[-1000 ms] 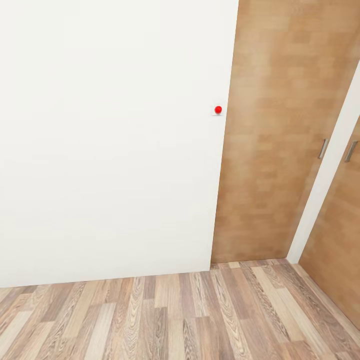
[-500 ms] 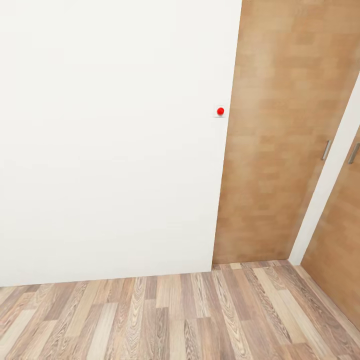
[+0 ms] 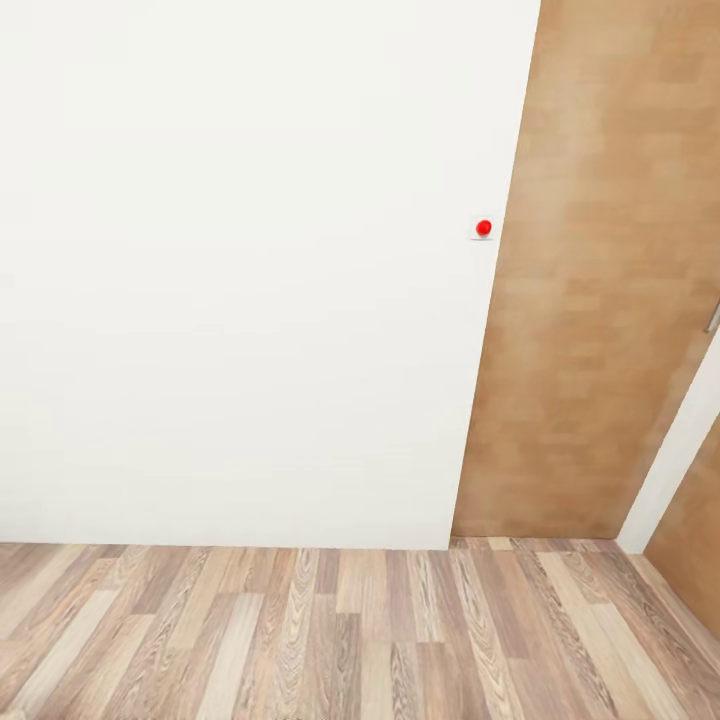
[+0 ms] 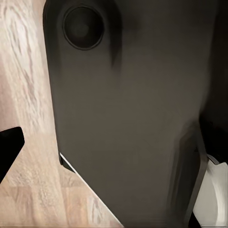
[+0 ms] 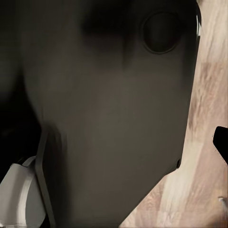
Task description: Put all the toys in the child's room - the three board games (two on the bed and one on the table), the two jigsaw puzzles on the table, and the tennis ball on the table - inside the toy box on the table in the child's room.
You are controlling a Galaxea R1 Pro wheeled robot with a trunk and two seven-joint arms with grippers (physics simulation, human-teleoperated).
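Facing white wall (image 3: pixel 240 280); wrists near dark body (image 4: pixel 128 118)

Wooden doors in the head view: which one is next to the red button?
The large door, adjoining the white wall where the red button sits; the other door lies beyond a white post.

You are facing a plain white wall (image 3: pixel 240 270) that meets a wood-plank floor (image 3: pixel 300 640) of mixed brown and pale boards. Near the wall's right edge sits a small white plate with a red button (image 3: pixel 483 228). Just beside it stands a tall light-brown wooden door (image 3: pixel 600 280), with a second wooden panel (image 3: pixel 690 540) at the far right beyond a white strip. The light is even and soft.
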